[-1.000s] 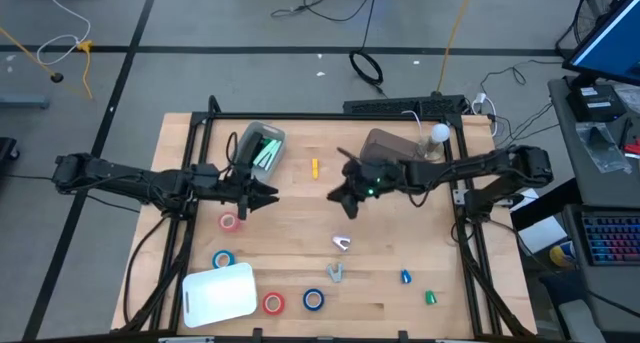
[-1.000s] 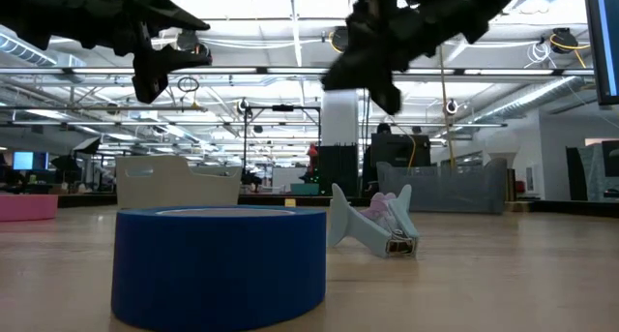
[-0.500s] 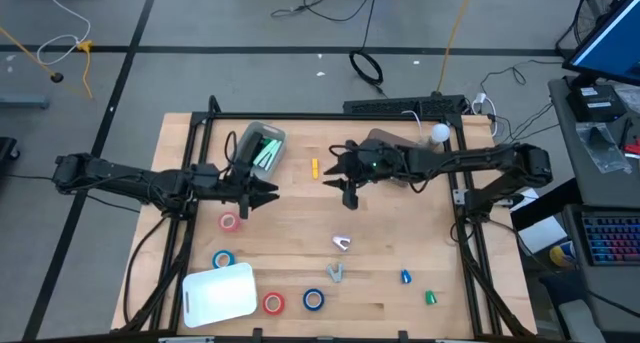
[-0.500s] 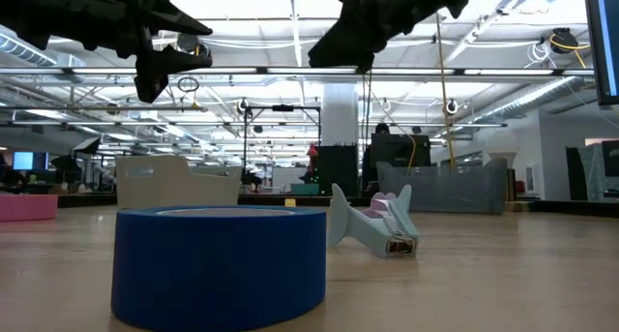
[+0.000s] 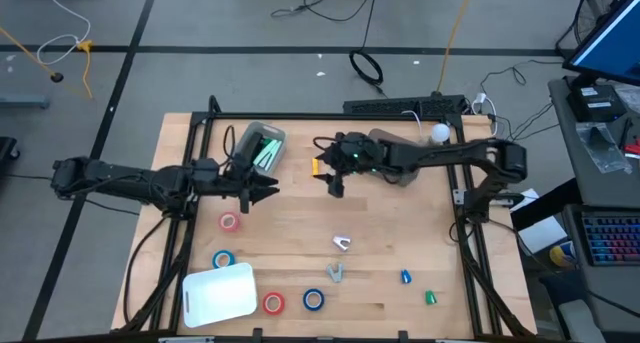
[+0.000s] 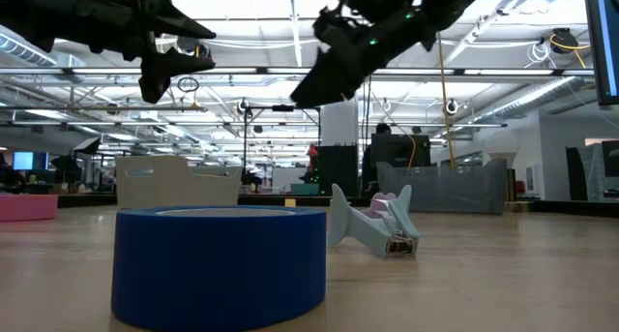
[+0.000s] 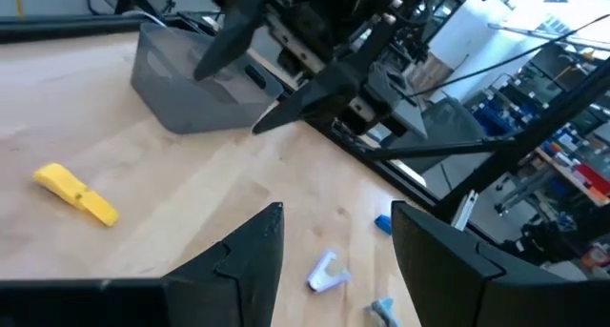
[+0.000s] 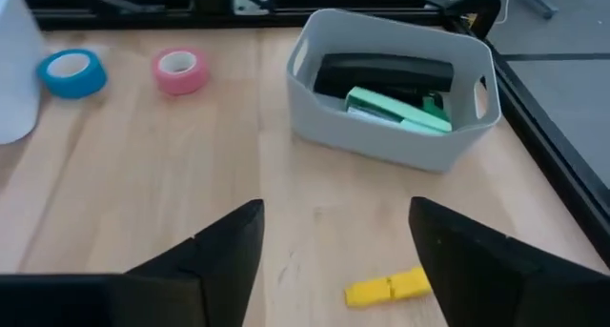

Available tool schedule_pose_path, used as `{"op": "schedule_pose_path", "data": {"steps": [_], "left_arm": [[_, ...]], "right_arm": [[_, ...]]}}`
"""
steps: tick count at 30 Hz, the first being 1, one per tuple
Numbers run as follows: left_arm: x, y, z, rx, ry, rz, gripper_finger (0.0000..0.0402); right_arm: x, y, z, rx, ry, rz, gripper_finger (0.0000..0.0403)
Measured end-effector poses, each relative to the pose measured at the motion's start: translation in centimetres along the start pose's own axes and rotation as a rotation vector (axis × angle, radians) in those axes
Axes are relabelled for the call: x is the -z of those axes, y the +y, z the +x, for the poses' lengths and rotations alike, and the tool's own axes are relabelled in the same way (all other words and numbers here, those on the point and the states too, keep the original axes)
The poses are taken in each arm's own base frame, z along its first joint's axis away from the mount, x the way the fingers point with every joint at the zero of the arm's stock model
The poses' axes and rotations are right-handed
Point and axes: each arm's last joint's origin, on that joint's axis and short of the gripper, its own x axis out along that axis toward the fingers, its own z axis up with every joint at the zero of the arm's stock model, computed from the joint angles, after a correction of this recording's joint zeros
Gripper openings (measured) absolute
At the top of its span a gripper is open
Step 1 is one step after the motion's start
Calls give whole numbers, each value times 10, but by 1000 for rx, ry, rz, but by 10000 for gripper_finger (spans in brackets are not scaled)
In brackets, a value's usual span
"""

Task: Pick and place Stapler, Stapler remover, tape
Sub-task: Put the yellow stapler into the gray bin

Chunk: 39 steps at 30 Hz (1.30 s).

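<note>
Right end effector has swung from mid-counter toward the far side and spread its fingers wide; it grips nothing. From above, it hovers beside the yellow stapler, which lies on the counter between the grey bin and the dark bin. Left end effector hangs unmoved near the grey bin, fingers parted and empty. Pink tape lies just nearer than it; more rolls lie along the near edge by the white bin.

At counter height, a blue tape roll fills the foreground, a pale staple remover lies behind it, and both arms hang overhead.

Left wrist view shows its own fingers apart over bare wood.

Right wrist view shows its fingers spread, the yellow stapler just ahead and the grey bin already holding green and black staplers. I judge that stapler the next pick.
</note>
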Motion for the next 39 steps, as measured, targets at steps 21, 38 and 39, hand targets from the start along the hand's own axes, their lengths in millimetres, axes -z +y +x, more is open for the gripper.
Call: {"op": "schedule_pose_path", "data": {"steps": [21,38,39], "left_arm": [[-30,34,-6,13,-63,77,198],[-31,37,-8,39,-47,77,198],[-31,37,-8,40,-46,77,198]], "right_arm": [[-6,-45,82,133,351,166,276],[33,-52,114,209,446,231,274],[34,-53,114,229,448,227,273]]}}
